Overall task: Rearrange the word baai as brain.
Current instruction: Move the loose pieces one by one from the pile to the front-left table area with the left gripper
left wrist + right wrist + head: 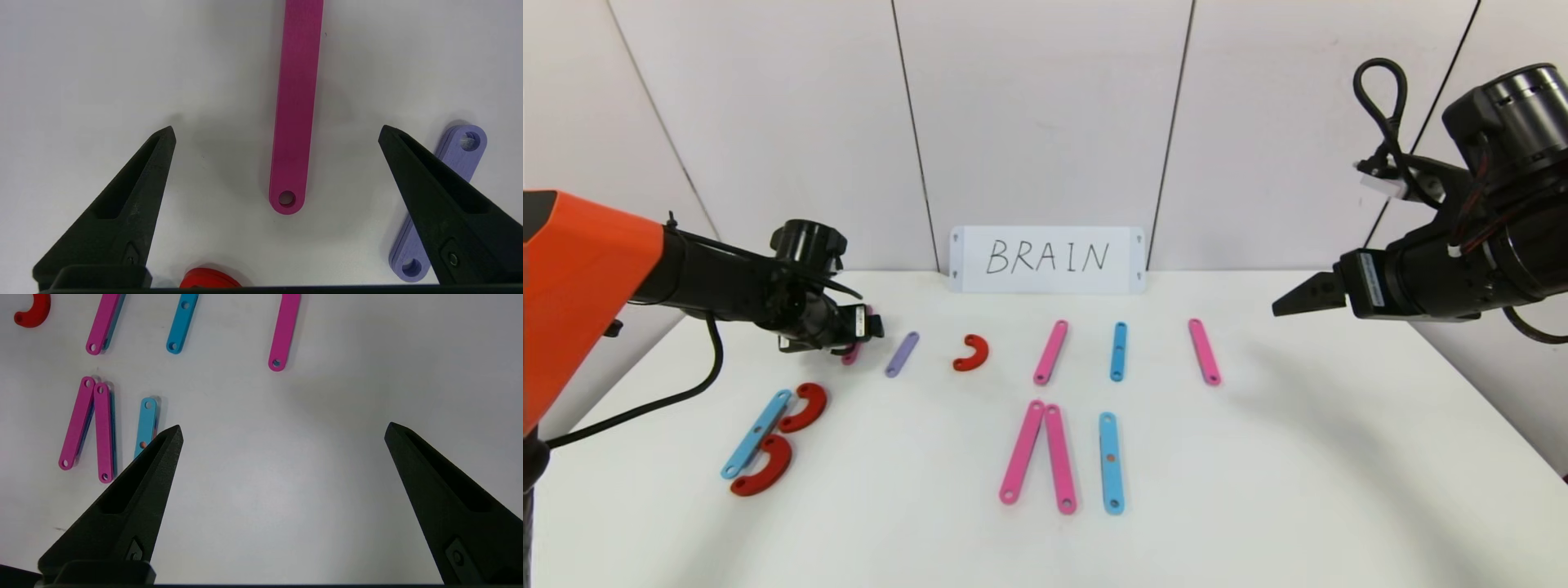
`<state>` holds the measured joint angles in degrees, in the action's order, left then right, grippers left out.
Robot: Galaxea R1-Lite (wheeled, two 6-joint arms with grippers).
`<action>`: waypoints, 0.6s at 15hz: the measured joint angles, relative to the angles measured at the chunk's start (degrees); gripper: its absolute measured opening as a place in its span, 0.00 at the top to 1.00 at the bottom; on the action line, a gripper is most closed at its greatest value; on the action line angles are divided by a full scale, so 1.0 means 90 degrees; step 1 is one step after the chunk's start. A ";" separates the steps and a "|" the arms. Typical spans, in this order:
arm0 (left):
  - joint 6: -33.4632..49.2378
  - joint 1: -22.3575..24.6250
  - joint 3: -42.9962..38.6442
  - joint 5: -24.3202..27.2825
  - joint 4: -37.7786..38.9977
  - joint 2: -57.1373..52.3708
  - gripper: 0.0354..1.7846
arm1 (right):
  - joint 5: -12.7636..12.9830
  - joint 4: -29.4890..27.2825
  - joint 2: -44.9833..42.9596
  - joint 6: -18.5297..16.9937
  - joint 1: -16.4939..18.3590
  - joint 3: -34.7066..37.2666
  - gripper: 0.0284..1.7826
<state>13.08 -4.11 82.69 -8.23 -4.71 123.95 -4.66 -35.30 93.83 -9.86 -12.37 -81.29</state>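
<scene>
Of the word baai, the front row holds a B of a blue strip (756, 433) and two red curves (805, 407), two pink strips (1022, 451) leaning together, and a blue upright (1111, 462). Behind lie a purple strip (902, 354), a red curve (971, 353), a pink strip (1050, 352), a blue one (1118, 351) and another pink one (1204, 352). My left gripper (277, 130) hangs open just above a pink strip (296, 102) at the back left, one finger on each side, not touching. My right gripper (284, 428) is open over bare table at the right.
A white card (1047, 259) handwritten BRAIN leans against the back wall; brain shows only there. The purple strip (453, 163) lies right beside the left gripper's finger (433, 192), and a red curve (208, 279) is near its base. White panels close off the table (1339, 457) behind.
</scene>
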 joint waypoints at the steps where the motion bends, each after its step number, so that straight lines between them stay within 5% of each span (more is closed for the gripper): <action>1: 0.0000 -0.0003 0.0019 0.0008 -0.0003 0.0019 0.03 | 0.0000 -0.0003 0.0000 0.0000 0.0000 0.0000 0.03; 9: 0.0012 0.0000 0.0163 0.0024 -0.0003 0.0192 0.03 | -0.0003 0.0009 -0.0001 0.0000 -0.0018 0.0028 0.03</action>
<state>13.19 -4.11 84.15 -8.01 -4.73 125.69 -4.68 -35.22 93.82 -9.86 -12.53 -81.03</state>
